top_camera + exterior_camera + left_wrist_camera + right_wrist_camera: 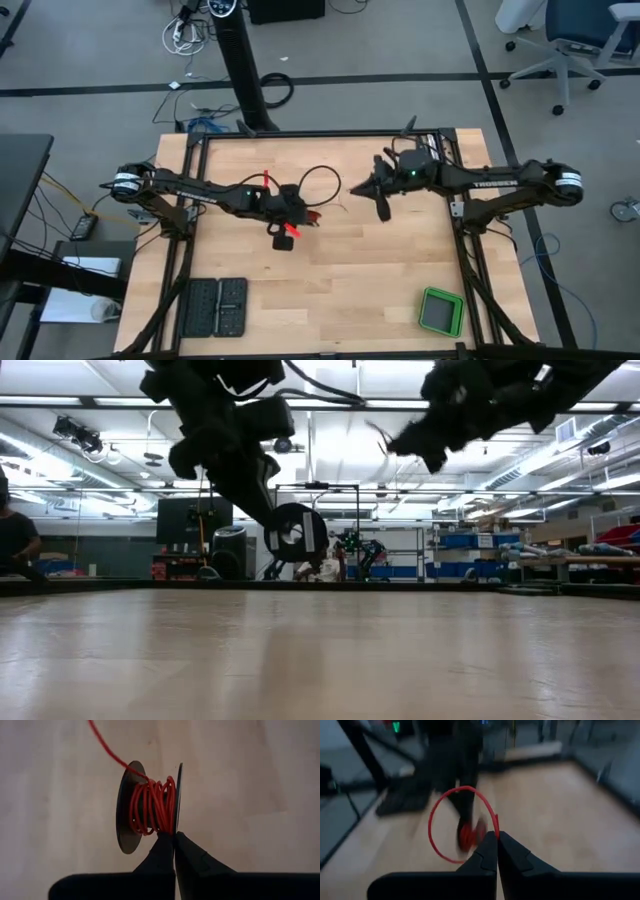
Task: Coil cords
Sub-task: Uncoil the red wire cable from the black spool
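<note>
A black spool (pixel 127 807) with two round flanges carries several turns of thin red-orange cord (pixel 152 807). My left gripper (pixel 174 836) is shut on it above mid-table (pixel 308 216); in the low view the spool (pixel 293 535) hangs clear of the tabletop. From the spool the cord runs off (pixel 105 745) in a wide slack loop (pixel 432 825) to my right gripper (pixel 497 834), which is shut on it and hovers right of the spool (pixel 353 189). The cord's dark end piece does not show. My left gripper pinches the rim of one spool flange (pixel 178 820) between its two fingers. The spool is lifted clear of the table, its flanges on edge. My right gripper pinches the cord (pixel 496 827) between its fingertips, a single strand. The cord curves away in a slack loop in the air toward the spool.
A green box (pixel 440 312) stands near the table's front right corner. Two black trays (pixel 218 308) lie at the front left. Dark frame rails (pixel 190 230) run along the table's left and right sides. Bare wood (pixel 350 280) lies in front of both grippers.
</note>
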### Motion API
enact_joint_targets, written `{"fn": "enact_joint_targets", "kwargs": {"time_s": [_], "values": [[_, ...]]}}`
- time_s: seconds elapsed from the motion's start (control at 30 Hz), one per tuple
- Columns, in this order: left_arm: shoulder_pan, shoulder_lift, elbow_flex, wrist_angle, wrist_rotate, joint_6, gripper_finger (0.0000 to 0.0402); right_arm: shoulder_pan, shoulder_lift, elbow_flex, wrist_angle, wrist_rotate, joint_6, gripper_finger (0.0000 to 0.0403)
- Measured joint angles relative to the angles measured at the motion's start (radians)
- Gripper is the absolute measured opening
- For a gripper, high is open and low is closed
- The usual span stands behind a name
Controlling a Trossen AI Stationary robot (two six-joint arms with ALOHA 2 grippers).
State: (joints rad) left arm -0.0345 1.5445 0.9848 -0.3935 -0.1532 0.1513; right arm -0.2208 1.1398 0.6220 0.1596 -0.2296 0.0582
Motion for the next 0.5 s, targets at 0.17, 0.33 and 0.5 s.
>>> {"fn": "enact_joint_targets", "kwargs": {"time_s": [0.17, 0.33, 0.5], "values": [[0.0, 0.0, 0.001, 0.006, -0.077, 0.042, 0.0, 0.041, 0.005, 0.0, -0.184, 0.004, 0.014, 0.0], [0.0, -0.001, 0.01, 0.025, -0.085, 0.068, 0.0, 0.057, 0.04, -0.001, -0.344, 0.025, 0.054, 0.0008], [0.0, -0.003, 0.032, 0.03, -0.052, 0.109, 0.0, 0.057, 0.102, -0.001, -0.544, 0.11, 0.165, 0.005]]}}
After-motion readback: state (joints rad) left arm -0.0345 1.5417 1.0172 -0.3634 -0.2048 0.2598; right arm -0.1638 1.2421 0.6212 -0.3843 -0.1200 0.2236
